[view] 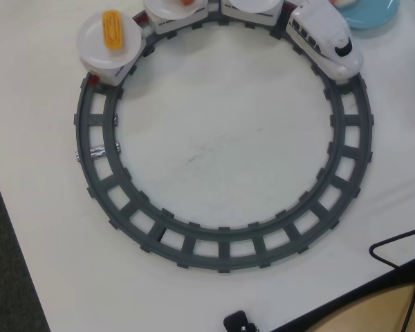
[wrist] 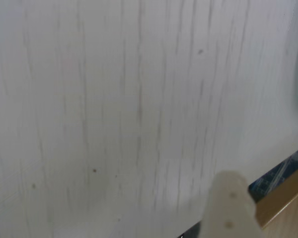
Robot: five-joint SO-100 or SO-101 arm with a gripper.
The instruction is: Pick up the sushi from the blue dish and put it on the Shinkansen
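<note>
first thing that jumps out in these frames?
In the overhead view, the dark grey ring track fills most of the white table. The white plastic toy bullet train sits at its upper right, pulling plate-topped cars along the top edge; the leftmost round white plate carries a yellow ridged egg piece. A light blue dish is cut off at the top right corner.

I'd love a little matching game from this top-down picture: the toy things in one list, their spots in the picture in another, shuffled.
Things:
1. Shinkansen
2. blue dish
3. yellow egg piece
4. track

Places in the overhead view:
A. top right corner, cut by the edge
B. on a white plate, upper left
C. a grey ring filling the middle
D. on the ring's upper right curve

Pairs: 1-D, 2-A, 3-B, 4-C
</note>
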